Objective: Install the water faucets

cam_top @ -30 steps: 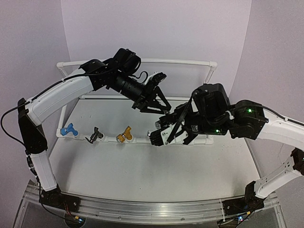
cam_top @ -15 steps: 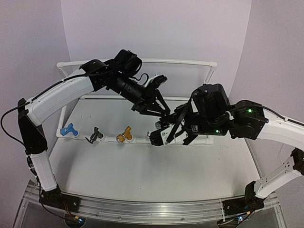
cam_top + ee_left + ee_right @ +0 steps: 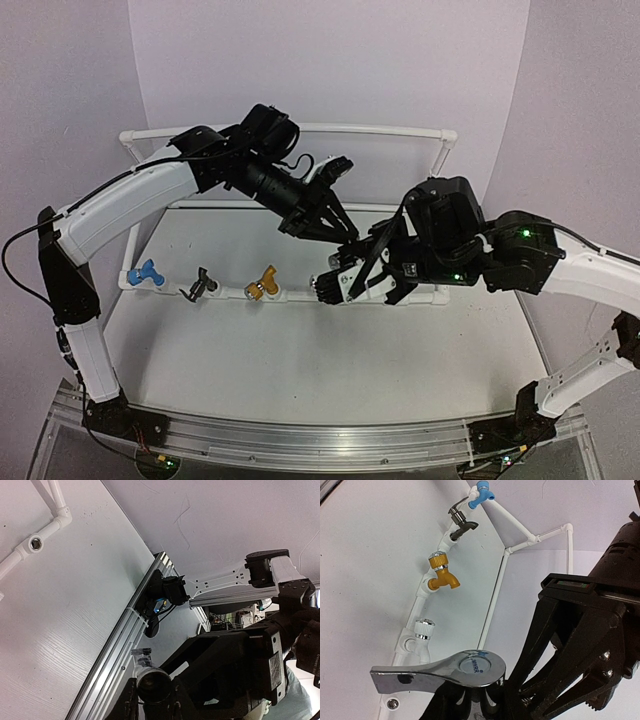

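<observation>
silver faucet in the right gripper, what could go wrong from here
1. The left gripper looks shut on the same silver faucet as the right gripper; if the arms pull unevenly it may twist loose or drop.
2. The open socket sits right beside the white faucet; the long lever could knock it on the way in.
3. The grippers are crowded together, so fingers could collide.

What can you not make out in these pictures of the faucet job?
Right wrist view: the silver faucet shows its handle; the bottom edge cuts off its body.
Top view: that faucet and the white faucet are hidden by the right gripper and left gripper.
Left wrist view: the bottom edge cuts off the left fingers.
</observation>
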Motion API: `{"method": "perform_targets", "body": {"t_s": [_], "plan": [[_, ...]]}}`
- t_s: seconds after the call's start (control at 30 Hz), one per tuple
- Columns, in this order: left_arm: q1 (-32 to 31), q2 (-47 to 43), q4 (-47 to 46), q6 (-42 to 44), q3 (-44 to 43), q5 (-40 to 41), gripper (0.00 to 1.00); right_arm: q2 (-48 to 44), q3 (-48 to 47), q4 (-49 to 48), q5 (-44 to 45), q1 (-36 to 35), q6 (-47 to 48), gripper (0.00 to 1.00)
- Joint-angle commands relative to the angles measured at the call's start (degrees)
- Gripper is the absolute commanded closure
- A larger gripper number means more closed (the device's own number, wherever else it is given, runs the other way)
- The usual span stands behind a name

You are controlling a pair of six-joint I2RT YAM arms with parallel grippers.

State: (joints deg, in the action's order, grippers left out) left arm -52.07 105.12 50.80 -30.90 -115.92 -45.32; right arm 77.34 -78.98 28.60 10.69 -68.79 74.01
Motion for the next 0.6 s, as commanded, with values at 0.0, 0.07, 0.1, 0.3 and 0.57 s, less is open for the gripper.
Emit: {"method": "perform_targets", "body": {"t_s": [0.0, 0.07, 0.1, 0.3, 0.57], "plan": [[-0.01, -2.52, -5.66, -1.94, 1.61, -1.22, 1.00, -1.19, -0.26, -2.59, 3.46, -0.20, -2.23, 0.53], [0.55, -2.90, -7.38, -3.30, 2.42, -1.97, 1.00, -2.24, 0.61, -2.62, 4.63, -0.18, -2.61, 0.33], [0.77, -3.07, -8.23, -3.85, 2.78, -2.45, 1.00, -2.88, 1.24, -2.63, 5.15, -0.19, -2.67, 0.27], [2.12, -3.65, -11.26, -5.70, 4.18, -4.70, 1.00, -7.87, 4.92, -2.80, 6.79, -0.15, -3.24, 0.03], [4.40, -4.49, -23.42, -14.52, 8.38, -11.41, 1.00, -16.15, 12.18, -13.24, 9.38, -0.20, -4.00, 0.02]]}}
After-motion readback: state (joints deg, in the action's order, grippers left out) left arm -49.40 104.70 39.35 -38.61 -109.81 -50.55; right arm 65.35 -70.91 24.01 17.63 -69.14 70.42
